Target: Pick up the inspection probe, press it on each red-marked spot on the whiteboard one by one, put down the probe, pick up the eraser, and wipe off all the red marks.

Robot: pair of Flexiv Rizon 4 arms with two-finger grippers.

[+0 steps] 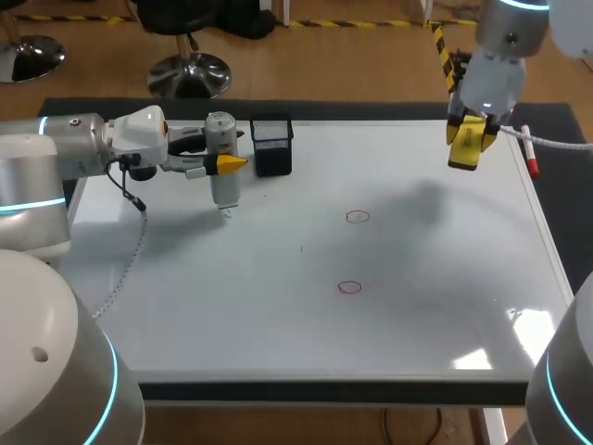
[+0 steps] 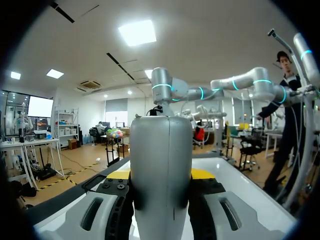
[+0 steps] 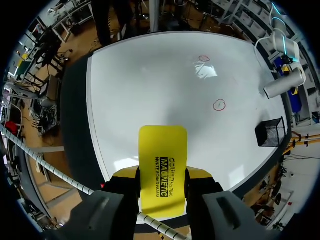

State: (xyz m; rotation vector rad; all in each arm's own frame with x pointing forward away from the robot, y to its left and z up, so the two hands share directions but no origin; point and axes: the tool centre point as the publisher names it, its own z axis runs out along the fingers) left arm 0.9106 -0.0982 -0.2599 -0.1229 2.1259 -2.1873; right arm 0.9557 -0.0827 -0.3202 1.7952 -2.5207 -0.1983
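Observation:
My left gripper (image 1: 225, 165) is shut on the grey cylindrical inspection probe (image 1: 220, 171), which stands upright with its tip just above the whiteboard (image 1: 417, 315) at the back left. In the left wrist view the probe (image 2: 161, 165) fills the gap between the yellow tips of the gripper (image 2: 160, 176). My right gripper (image 1: 466, 141) hangs above the board's back right, shut on the yellow eraser (image 1: 463, 148). The eraser (image 3: 162, 170) shows flat between that gripper's (image 3: 162, 175) fingers. Two red circle marks (image 1: 357, 217) (image 1: 349, 287) lie mid-board, and both red marks (image 3: 219, 105) (image 3: 204, 58) show in the right wrist view.
A black mesh holder (image 1: 271, 146) stands right beside the probe at the board's back edge. A red marker (image 1: 529, 153) lies on the board's right rim under my right arm. A cable (image 1: 139, 236) hangs from my left wrist to the board.

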